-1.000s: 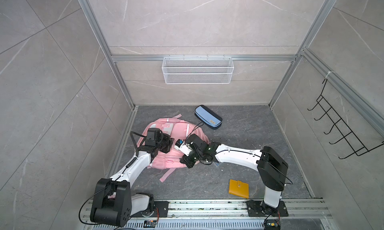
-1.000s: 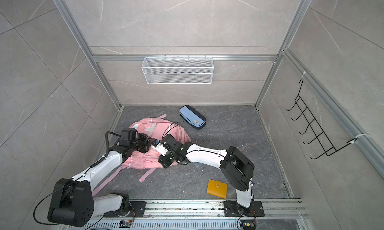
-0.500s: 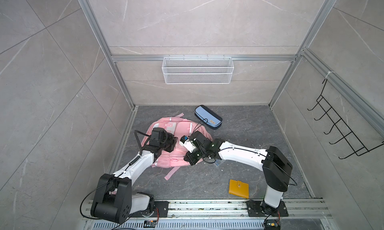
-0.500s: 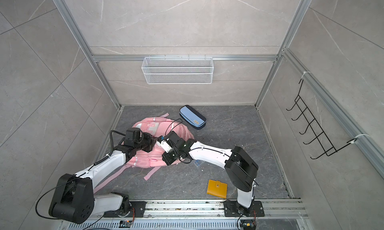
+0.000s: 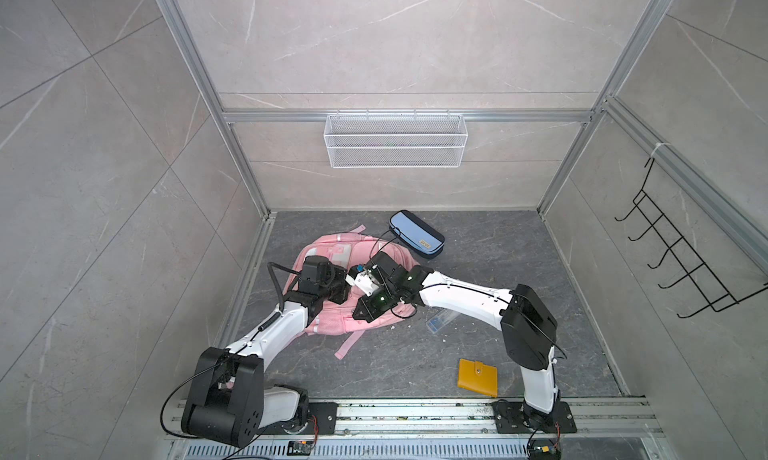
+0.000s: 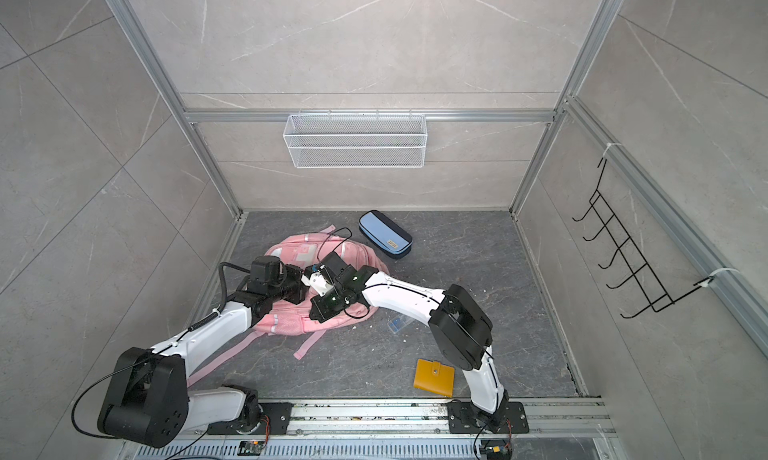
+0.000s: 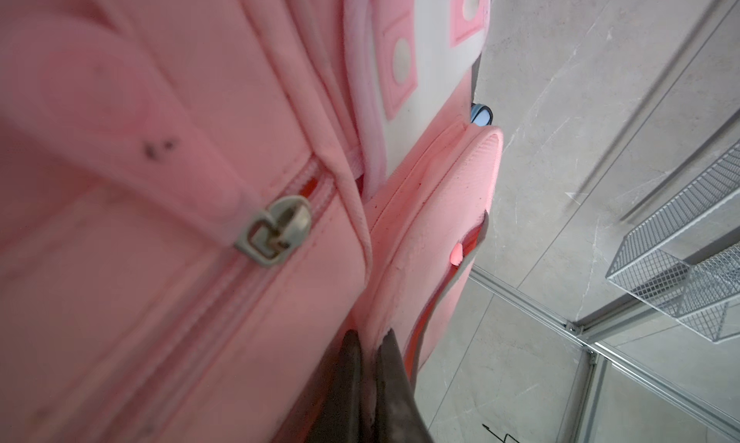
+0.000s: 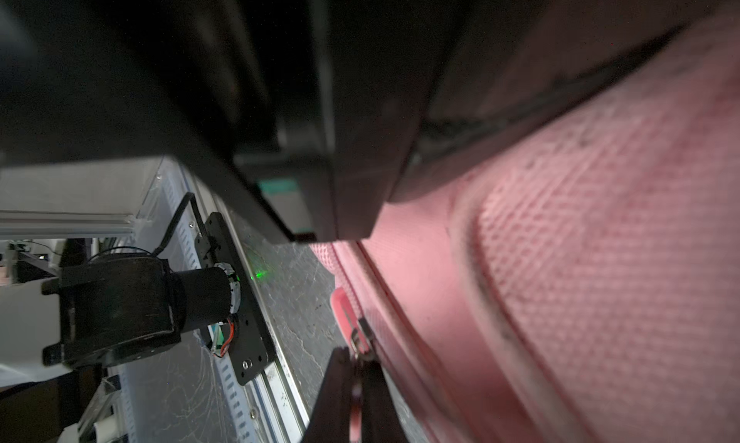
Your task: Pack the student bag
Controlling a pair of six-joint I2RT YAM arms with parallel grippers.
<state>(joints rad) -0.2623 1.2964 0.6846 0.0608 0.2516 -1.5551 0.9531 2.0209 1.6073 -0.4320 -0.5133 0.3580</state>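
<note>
Student bag (image 5: pixel 328 252) lies on the dark tabletop (image 5: pixel 519 271), left of middle and toward the far half. A pink strap (image 5: pixel 349 341) trails off its near side. Both my arms reach in over the bag's middle, wrists close together in both top views.

My left gripper (image 7: pixel 370 343) is clamped tight, with a pink seam edge of the bag pinched between the fingers. A metal zip slider (image 7: pixel 276 231) sits on a pocket zip nearby, not touched.

My right gripper (image 8: pixel 358 361) is also closed right down, on the zip pull (image 8: pixel 360 337): a metal ring and pink tab run in between the fingers, along an edge of the bag. Pink mesh fabric fills the right side of that wrist view, which is dim and blurred.

Blue pencil case (image 5: pixel 417 234) is just beside the bag's far right; I cannot tell if they touch. Small clear box (image 5: pixel 440 318) sits on the tabletop right of the bag, under my right arm. Yellow wallet (image 5: pixel 478 377) is near right, well apart from the bag. White wire basket (image 5: pixel 395 140) hangs on the far wall, and a black hook rack (image 5: pixel 685 266) on the right wall.
</note>
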